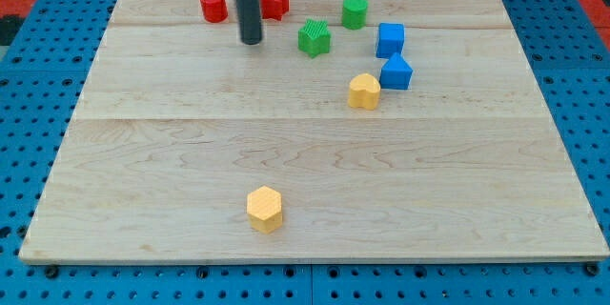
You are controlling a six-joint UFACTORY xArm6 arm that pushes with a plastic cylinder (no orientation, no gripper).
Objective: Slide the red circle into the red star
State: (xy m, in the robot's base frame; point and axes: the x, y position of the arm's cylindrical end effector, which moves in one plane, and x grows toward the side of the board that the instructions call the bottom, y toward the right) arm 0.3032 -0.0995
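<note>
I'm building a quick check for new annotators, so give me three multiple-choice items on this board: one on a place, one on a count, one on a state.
1. Where is my tip?
A. between and just below the red circle and red star
B. beside the lone yellow block
C. right of the blue blocks

2. How many green blocks are there?
A. one
B. two
C. three

3. Are the red circle and red star touching?
A. yes
B. no, the rod stands across the gap
C. stacked

Answers: 1 A, the rod ends below the red pair; 2 B, two near the view's top; 3 B, they sit either side of the rod.
</note>
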